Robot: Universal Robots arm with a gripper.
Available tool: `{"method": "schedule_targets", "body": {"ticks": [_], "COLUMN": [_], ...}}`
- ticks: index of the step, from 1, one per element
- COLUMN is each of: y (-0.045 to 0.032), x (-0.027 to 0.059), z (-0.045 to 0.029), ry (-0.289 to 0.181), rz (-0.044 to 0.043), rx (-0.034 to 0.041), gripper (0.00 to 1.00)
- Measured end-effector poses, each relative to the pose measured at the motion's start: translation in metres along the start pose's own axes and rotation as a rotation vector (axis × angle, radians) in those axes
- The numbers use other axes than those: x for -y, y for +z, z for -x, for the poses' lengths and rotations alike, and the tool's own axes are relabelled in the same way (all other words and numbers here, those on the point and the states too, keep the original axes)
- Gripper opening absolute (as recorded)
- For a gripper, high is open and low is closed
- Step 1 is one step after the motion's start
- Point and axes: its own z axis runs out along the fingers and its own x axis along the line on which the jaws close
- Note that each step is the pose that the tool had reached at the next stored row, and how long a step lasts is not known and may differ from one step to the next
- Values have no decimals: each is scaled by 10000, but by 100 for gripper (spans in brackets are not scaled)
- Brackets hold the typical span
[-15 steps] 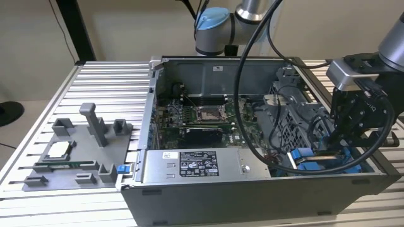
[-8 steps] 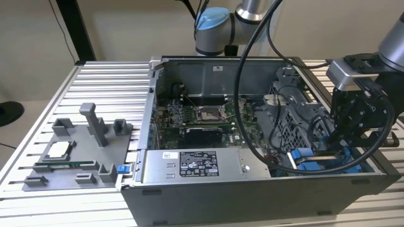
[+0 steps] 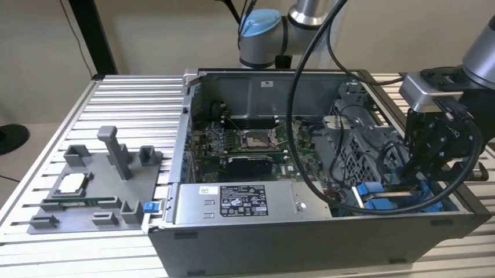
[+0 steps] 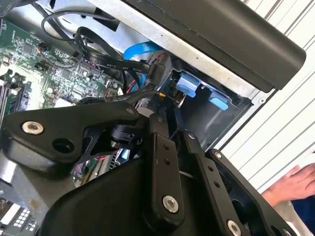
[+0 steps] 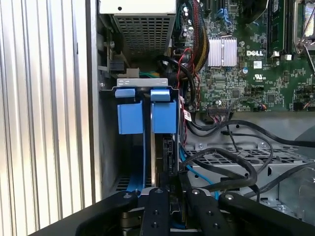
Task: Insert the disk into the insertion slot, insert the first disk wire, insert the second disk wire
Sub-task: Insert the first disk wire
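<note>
1. Where the open computer case [image 3: 309,243] stands on the slatted worktop [image 3: 131,104], the arm's gripper [image 3: 418,176] hangs low over the drive bay. That bay is in the case's near corner, toward the exterior view's right.
2. The disk [image 5: 163,117] sits in that bay, in its insertion slot. In the first wrist view its bright blue carrier front is level with a second blue carrier [image 5: 127,118] just beside it. A dark edge runs from the disk toward the gripper [image 5: 174,192].
3. The jaws are closed, but I cannot tell from here whether they are pressed together or pinching something.
4. A thin blue cable [image 5: 143,162] runs down to the right of the two carriers. Black cables [image 5: 231,169] loop over the perforated metal cage [image 5: 275,157] beside the bay.
5. Inside the case lies the green motherboard [image 3: 247,145]. A grey labelled power-supply box [image 3: 232,202] runs along the near wall, between the board and the exterior camera.
6. A grey fixture tray [image 3: 85,191] with upright posts rests on the worktop, right beside the case, toward the exterior view's left.
7. In the second wrist view a person's hand [image 4: 291,184], with a blue sleeve [image 4: 306,212] behind it, shows over the worktop beyond the case's dark outer wall. It is apart from the gripper [image 4: 174,125].
</note>
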Motion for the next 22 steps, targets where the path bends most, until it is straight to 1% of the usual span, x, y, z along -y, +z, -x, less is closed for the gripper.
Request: {"method": "schedule_targets", "body": {"ticks": [15,19,22], "y": [37,71,111], "x": [-2,-1,0], "z": [-1,-3,-4], "ry": [1,1,1], "rz": [0,-1,-2], "rx": [-44,-62,-85], "gripper": [0,0,0]}}
